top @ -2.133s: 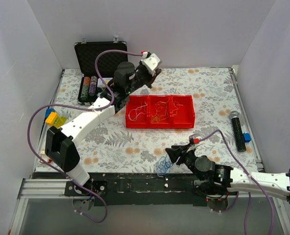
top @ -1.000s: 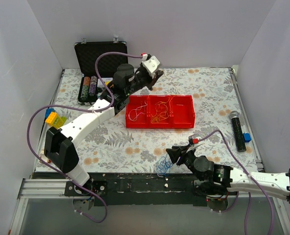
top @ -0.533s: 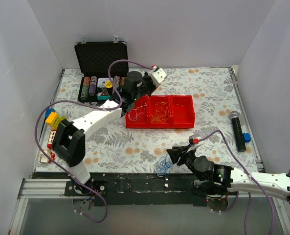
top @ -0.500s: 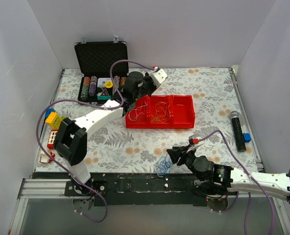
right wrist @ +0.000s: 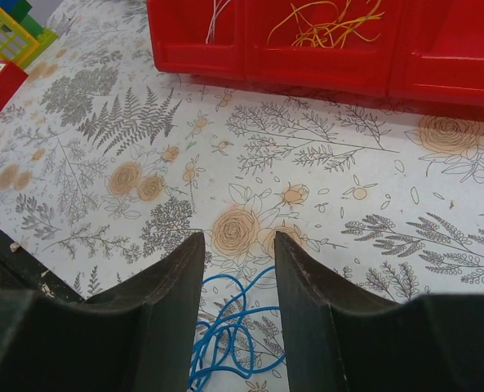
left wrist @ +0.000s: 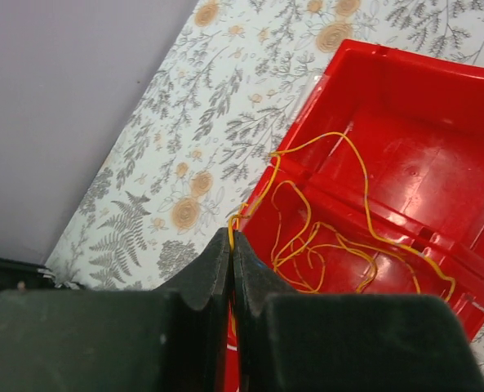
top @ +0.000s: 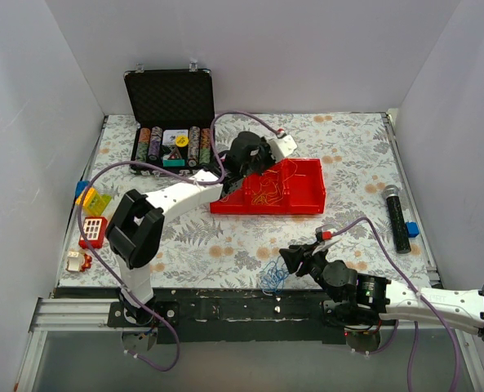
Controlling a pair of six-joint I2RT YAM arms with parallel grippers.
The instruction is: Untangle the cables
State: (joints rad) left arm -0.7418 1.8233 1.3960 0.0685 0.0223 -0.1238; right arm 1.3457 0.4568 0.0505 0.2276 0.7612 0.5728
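The left gripper (left wrist: 230, 245) is pinching the yellow cable (right wrist: 333, 33), jaws together, over the red tray (left wrist: 437, 90), whose middle compartment is holding most of the strand. The right gripper (right wrist: 237, 245) is hovering, jaws apart, above the blue cable (right wrist: 225, 331) near the table's (top: 225, 237) front edge. A chip case (top: 168, 106) and a microphone (top: 397, 216) are sitting well apart.

Open table (top: 225, 237) lies between red tray (top: 311, 206) and right tool (right wrist: 237, 245).
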